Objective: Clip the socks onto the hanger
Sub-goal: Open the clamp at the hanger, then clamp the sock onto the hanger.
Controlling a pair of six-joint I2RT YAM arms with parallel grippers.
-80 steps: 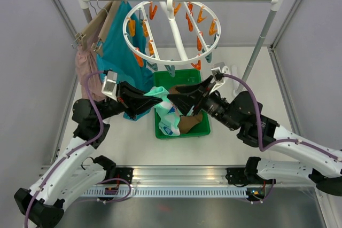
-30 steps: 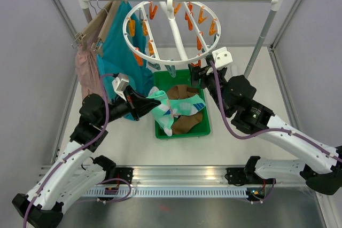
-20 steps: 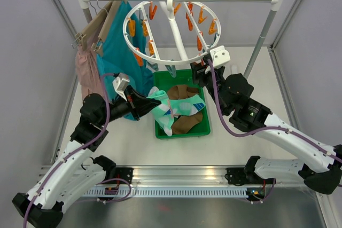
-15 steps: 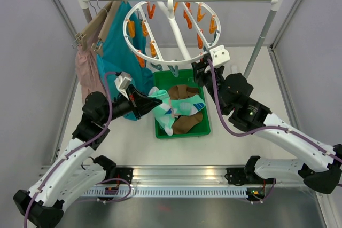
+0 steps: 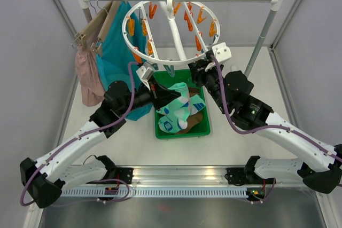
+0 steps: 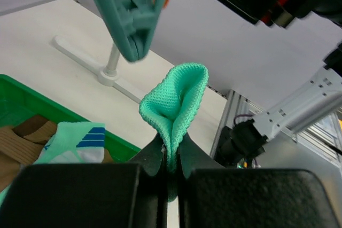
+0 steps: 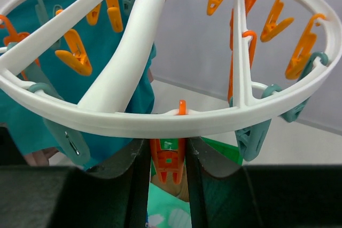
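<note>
The white ring hanger (image 5: 128, 18) hangs by its hook from the rail, with orange and teal pegs. My left gripper (image 5: 160, 93) is shut on a mint-teal and white patterned sock (image 5: 180, 108) and holds it up over the green tray, just below the ring's front rim. In the left wrist view the folded teal cuff (image 6: 176, 97) sticks up between my fingers (image 6: 155, 156), with a teal peg (image 6: 131, 30) above it. My right gripper (image 7: 167, 156) is under the ring (image 7: 160, 118), its jaws pressed on both sides of an orange peg (image 7: 168, 158). It also shows in the top view (image 5: 199, 70).
A green tray (image 5: 160, 132) under the hanger holds a brown sock (image 5: 195, 118) and more socks. A large teal garment (image 5: 115, 52), a pink garment (image 5: 85, 73) and tan hangers (image 5: 99, 22) hang at the rail's left. The rail's right post (image 5: 262, 41) stands behind my right arm.
My left arm has lowered the patterned sock and moved it right, toward the hanger's front rim. My right gripper has moved across to the ring and closed round an orange peg.
</note>
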